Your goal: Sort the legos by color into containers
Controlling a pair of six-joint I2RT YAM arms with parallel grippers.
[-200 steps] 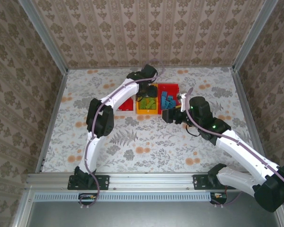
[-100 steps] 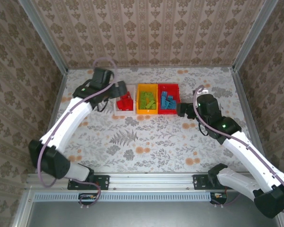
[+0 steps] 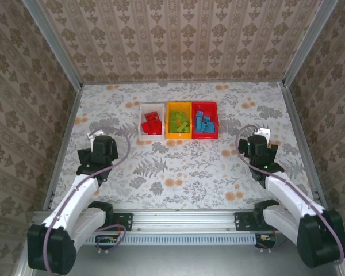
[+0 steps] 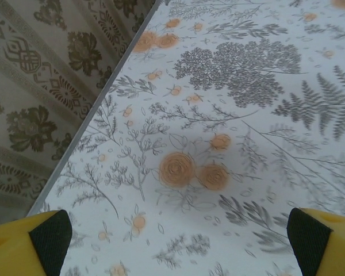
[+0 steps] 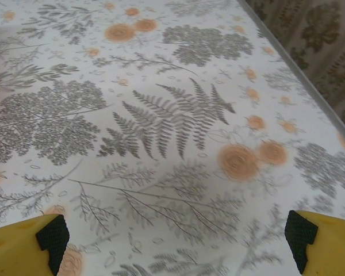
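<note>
Three bins (image 3: pixel 179 104) hold red, green, blue legos (image 3: pixel 179 122); left hand (image 4: pixel 179 238), right hand (image 5: pixel 177 234) gape.

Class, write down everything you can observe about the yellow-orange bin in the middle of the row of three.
The yellow-orange bin is a small, open-topped rectangular container that looks like plastic. It stands upright on the floral table, toward the far side. It sits between the white bin and the red bin, close against both; whether the walls actually touch is unclear. Inside lies a loose heap of lime green legos.
</note>
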